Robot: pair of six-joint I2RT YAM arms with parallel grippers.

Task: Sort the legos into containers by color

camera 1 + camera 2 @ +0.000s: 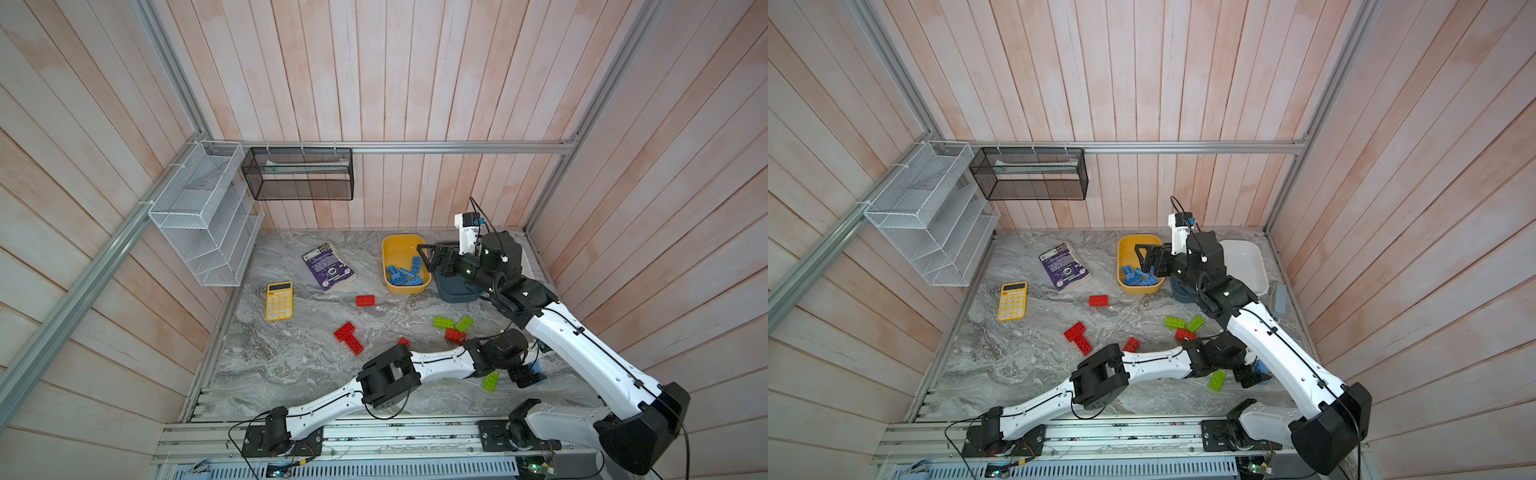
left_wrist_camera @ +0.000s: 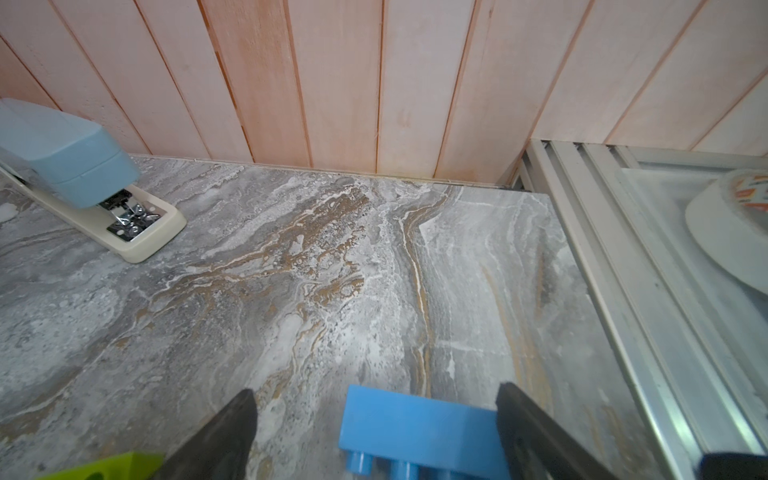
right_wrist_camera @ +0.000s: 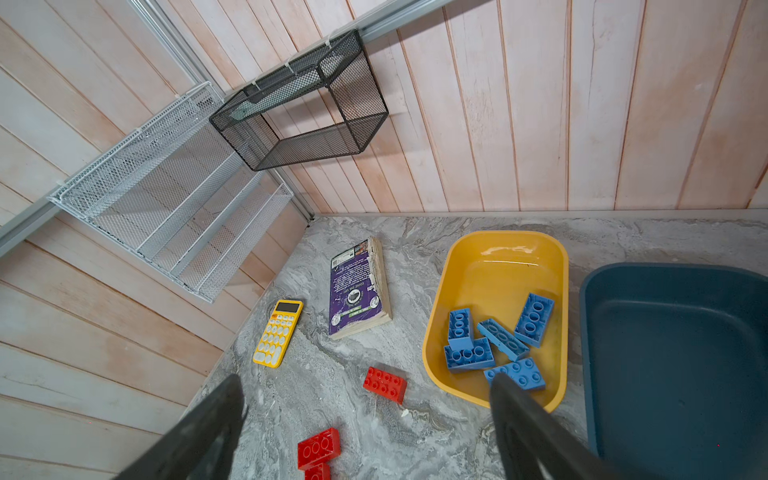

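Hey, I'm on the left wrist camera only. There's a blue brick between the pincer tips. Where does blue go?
Observer: The yellow tub at the back already holds five blue bricks.
Operator: Is the other arm in the way there?
Observer: The right pincer hangs open and empty above that tub's right side.
Operator: What else is loose out there?
Observer: At least five red bricks and three green ones lie loose on the tabletop.
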